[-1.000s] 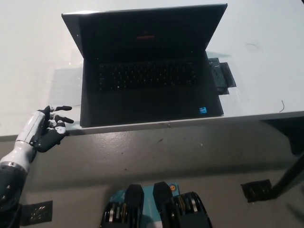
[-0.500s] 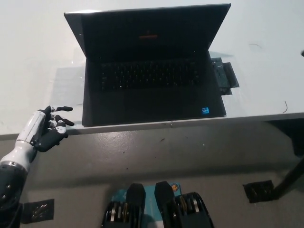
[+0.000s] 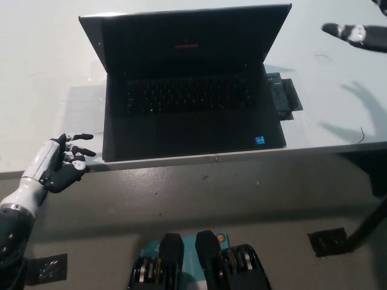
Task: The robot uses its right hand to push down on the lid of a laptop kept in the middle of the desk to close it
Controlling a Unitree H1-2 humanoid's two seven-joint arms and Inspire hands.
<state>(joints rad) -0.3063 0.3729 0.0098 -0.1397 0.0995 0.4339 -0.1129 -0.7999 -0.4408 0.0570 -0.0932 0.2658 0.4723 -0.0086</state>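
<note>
While poised above the surface's (image 3: pixel 338 90) right edge beyond the open laptop (image 3: pixel 187 90), right hand (image 3: pixel 357 34) fingers extended, empty, ready to press; left hand (image 3: pixel 60 163) idle, loosely spread, at near edge.

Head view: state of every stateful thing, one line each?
laptop: open, lid upright, screen dark
left robot hand: open, resting at the desk edge, holding nothing
right robot hand: only its fingers show at the upper right, clear of the lid; open or shut unclear
</note>
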